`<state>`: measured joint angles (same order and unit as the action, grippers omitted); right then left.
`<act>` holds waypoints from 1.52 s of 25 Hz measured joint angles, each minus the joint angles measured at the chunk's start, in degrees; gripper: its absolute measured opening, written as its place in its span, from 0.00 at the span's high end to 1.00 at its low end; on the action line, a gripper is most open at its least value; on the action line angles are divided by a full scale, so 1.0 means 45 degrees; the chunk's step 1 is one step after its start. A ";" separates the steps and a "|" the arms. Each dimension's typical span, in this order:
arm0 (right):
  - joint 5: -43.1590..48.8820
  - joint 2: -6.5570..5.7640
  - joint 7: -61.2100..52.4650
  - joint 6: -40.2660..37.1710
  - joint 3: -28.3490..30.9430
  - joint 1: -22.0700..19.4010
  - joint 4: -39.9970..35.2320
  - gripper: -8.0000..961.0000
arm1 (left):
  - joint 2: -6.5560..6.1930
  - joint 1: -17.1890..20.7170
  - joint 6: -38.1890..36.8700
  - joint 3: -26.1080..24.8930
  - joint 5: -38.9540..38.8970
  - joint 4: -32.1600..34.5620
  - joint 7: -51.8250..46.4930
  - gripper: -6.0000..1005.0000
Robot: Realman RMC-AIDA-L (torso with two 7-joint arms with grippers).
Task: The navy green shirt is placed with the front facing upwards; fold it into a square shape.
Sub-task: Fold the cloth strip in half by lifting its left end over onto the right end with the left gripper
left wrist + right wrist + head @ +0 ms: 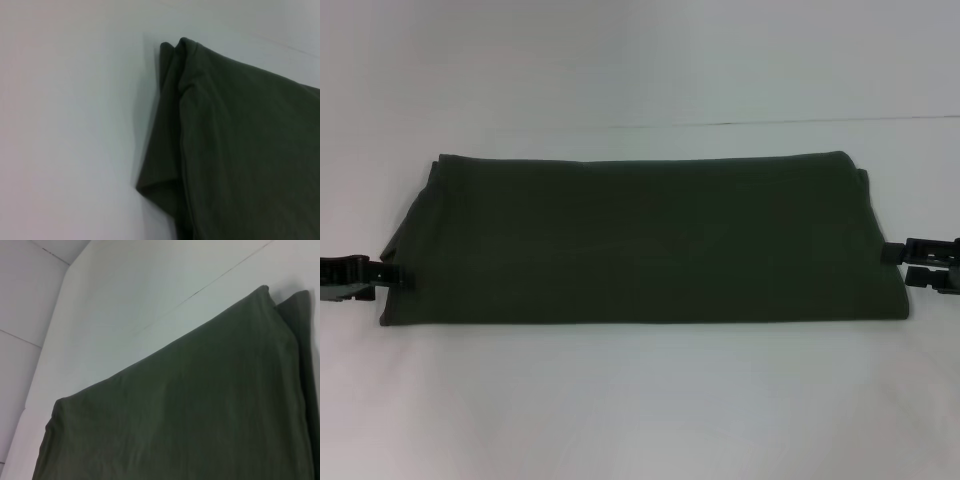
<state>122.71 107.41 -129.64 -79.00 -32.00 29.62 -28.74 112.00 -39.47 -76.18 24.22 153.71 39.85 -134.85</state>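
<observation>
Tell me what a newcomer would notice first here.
A dark green shirt, already folded into a long plain band, lies across the middle of the white table. The left claw sits at its left end and the right claw at its right end, both low at the cloth's edges.

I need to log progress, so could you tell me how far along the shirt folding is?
Done: the navy green shirt already lies folded into a long flat band, plain side up. In hand: the left gripper and right gripper sit at its two short ends, level with the cloth. Left: it is a wide rectangle, not a square, so an end-to-end fold probably remains.
</observation>
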 joint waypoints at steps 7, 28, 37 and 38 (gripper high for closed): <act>0.0000 0.0017 0.0003 0.0020 -0.0150 0.0075 -0.0001 0.17 | 0.0068 0.0045 0.0310 0.0248 0.0039 -0.0073 -0.0019 0.33; -0.0003 0.0146 0.0028 0.0093 -0.0312 0.0078 -0.0001 0.17 | 0.0262 0.0015 0.0327 0.0806 0.0100 -0.0224 0.0040 0.33; -0.0003 0.0154 0.0001 0.0044 -0.0311 0.0078 0.0000 0.17 | 0.0364 -0.0007 0.0321 0.1118 0.0053 -0.0024 -0.0106 0.42; -0.0003 0.0155 0.0000 0.0042 -0.0312 0.0078 0.0000 0.17 | 0.0383 0.0015 0.0388 0.1112 0.0053 0.0002 -0.0102 0.44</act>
<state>122.69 108.11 -129.63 -78.81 -33.40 29.97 -28.74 113.72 -39.41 -74.43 29.23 153.95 39.87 -135.31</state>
